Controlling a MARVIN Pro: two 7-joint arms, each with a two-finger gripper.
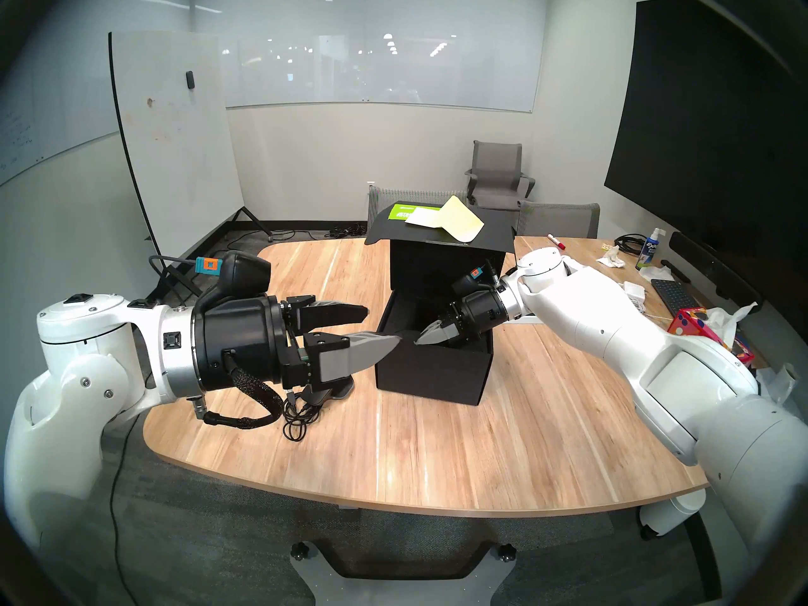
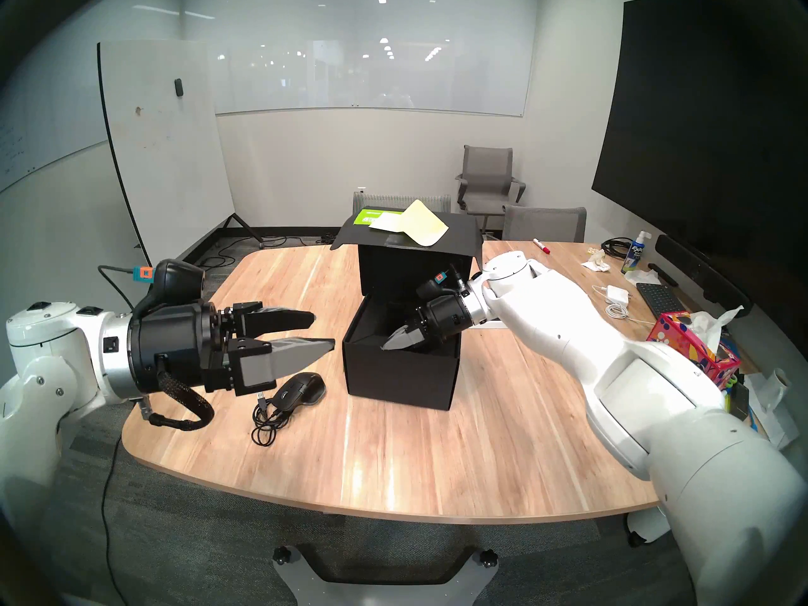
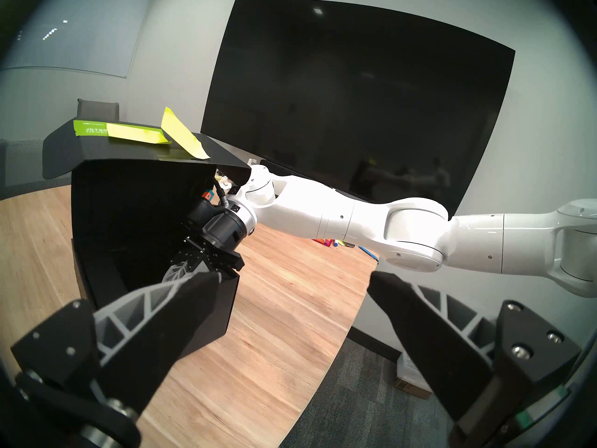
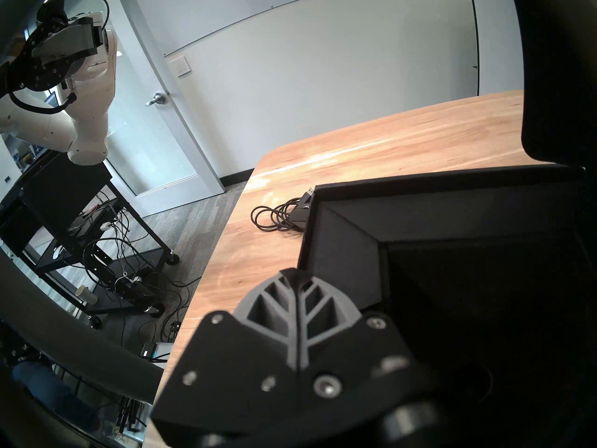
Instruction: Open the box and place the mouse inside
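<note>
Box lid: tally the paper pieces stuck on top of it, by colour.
Green label: 1
Yellow sticky notes: 2
Total: 3

The green label [image 3: 92, 131] on the raised lid of the box [image 3: 155, 224] reads "NVIDIA" above a partly covered "JETSO" and "DEVE". The spray bottle [image 1: 648, 249] on the desk [image 1: 393, 439] shows "Expo"; its smaller print is too small to read.

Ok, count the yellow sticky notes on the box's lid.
2. The flat note lies on the raised lid, overlapping the green label. The curled note lifts off the lid just right of it. None appears hidden.
</note>
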